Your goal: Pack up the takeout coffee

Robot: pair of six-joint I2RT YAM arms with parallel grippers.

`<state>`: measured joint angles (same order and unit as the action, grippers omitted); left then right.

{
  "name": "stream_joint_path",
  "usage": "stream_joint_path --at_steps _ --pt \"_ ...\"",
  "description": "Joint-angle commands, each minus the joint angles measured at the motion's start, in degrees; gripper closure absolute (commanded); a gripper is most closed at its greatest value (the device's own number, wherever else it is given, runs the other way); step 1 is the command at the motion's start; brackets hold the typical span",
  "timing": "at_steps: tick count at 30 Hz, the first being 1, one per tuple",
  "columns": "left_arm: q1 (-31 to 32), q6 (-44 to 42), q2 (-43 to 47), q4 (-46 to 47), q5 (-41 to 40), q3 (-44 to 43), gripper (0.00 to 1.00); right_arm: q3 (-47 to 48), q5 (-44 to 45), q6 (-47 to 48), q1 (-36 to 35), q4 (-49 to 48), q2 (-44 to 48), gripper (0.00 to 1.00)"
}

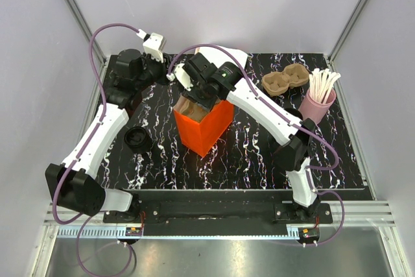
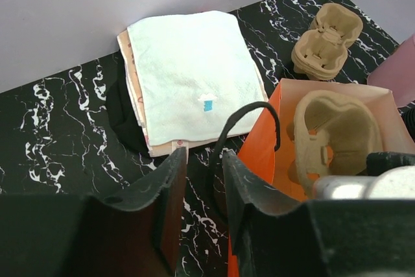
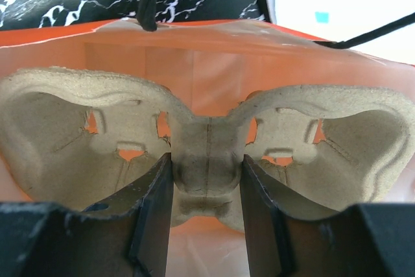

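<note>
From the near edge of the table we see the left arm rise along the left side and bend inward at the far end. The right arm slants up and leftward to the middle, its wrist tipped down over the orange bag.

Nearest to us, the black cup stands upright on the table, just beside the left forearm. It is left of the bag and not touching it. It is well apart from both pairs of fingers, and neither wrist view shows it.

Farther in, the right gripper reaches into the bag's open top. Its fingers are clamped on the narrow middle bridge of a cardboard tray, which stands tilted on edge inside the bag.

Beyond that, the left gripper hangs at the bag's far left corner, its fingers only a narrow gap apart. The bag's black handle loops down into that gap, close against one finger. We still see bare table between the fingers, so they grip nothing.

Past them a stack of napkins lies by the back wall, with something black under its edge. At the far right sit a second cardboard tray and a pink cup of white sticks.
</note>
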<state>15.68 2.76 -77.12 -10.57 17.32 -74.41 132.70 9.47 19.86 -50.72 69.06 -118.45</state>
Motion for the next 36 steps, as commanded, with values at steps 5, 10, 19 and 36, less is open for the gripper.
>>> stream_joint_path --at_steps 5,10,19,36 --pt "-0.04 1.10 0.74 4.06 -0.97 1.11 0.78 -0.25 -4.46 -2.19 -0.61 2.05 -0.29 0.61" --pt "-0.04 1.54 1.53 4.33 -0.80 2.25 0.83 -1.39 -5.34 -3.07 -0.61 2.75 -0.64 0.61" --pt "0.14 3.03 4.69 5.29 2.53 5.76 0.87 -2.71 -7.97 -4.39 -0.17 4.15 -0.99 0.61" --pt "4.00 3.74 5.84 5.47 3.69 8.76 0.90 -9.04 -11.67 -4.83 0.01 6.18 1.56 0.61"
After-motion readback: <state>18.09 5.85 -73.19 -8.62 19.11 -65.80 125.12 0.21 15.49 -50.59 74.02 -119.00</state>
